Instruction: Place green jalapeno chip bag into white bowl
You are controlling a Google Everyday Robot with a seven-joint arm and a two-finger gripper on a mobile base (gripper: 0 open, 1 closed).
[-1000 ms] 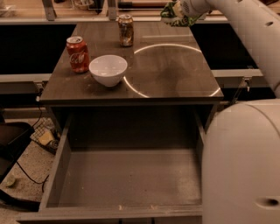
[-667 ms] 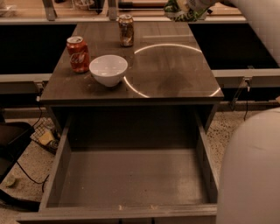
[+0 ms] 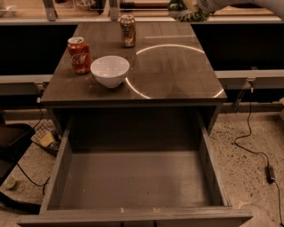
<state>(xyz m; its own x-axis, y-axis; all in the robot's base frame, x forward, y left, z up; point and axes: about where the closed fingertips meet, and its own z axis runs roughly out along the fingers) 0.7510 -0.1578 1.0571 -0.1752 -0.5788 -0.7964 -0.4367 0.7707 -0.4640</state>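
Top edge, far right: the pale gripper [image 3: 198,5] pinches the glossy green jalapeno chip bag [image 3: 183,13] aloft over the dark grey table [image 3: 177,75]; the round glossy white bowl [image 3: 110,71] sits well apart, near-left, beside a red soda can [image 3: 79,54].

**One high view from the bench front**

The single camera looked down from above and in front of the bench [image 3: 177,75], facing its far edge. It was near enough that the open drawer [image 3: 133,177] filled the lower half (its front ran off the bottom). The hand [image 3: 197,6], clamped on the green jalapeno chip bag [image 3: 181,12], sat at the top edge, right of centre, partly cut off.
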